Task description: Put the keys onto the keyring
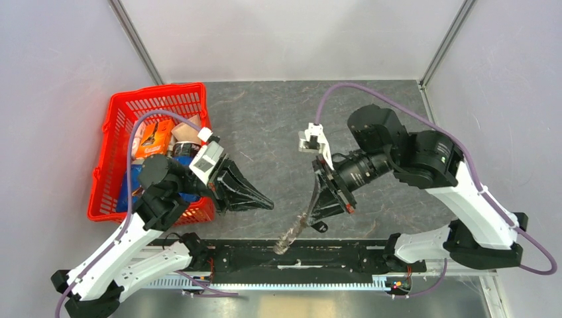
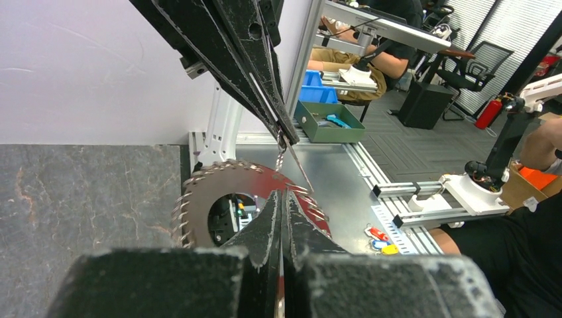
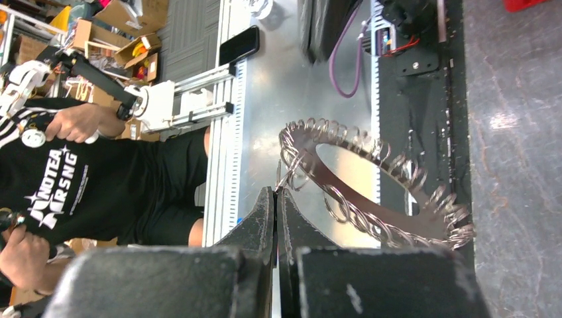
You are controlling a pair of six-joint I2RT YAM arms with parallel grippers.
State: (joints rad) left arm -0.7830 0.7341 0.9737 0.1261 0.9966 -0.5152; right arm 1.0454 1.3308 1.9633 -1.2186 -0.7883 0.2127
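**Two arms close in on the keyring at the worktop's (image 1: 265, 119) near edge.** The right gripper (image 3: 277, 197) has its fingers pressed together on one of the small wire loops at the rim of the keyring (image 2: 199, 199). It holds the toothed disc clear of the surface, and the disc hangs just beyond and below its tips.

Opposite it, the left gripper (image 2: 283, 205) has its fingers closed flat against each other, with the tips just short of the ring's near rim. From here I cannot tell whether anything is nipped between them. The black-headed key shows beside the right gripper's fingers. A thin metal sliver shows under the right gripper's tip.

The step looks to be the threading itself. The disc hangs from a single loop and seems likely to swing at any nudge. The right arm would therefore do best to stay motionless while the left comes in slowly, square to the chosen loop rather than across the disc's face. Before it advances, it would be worth confirming that the left gripper truly has a key. If it does not, those closed fingers would merely push the ring aside.
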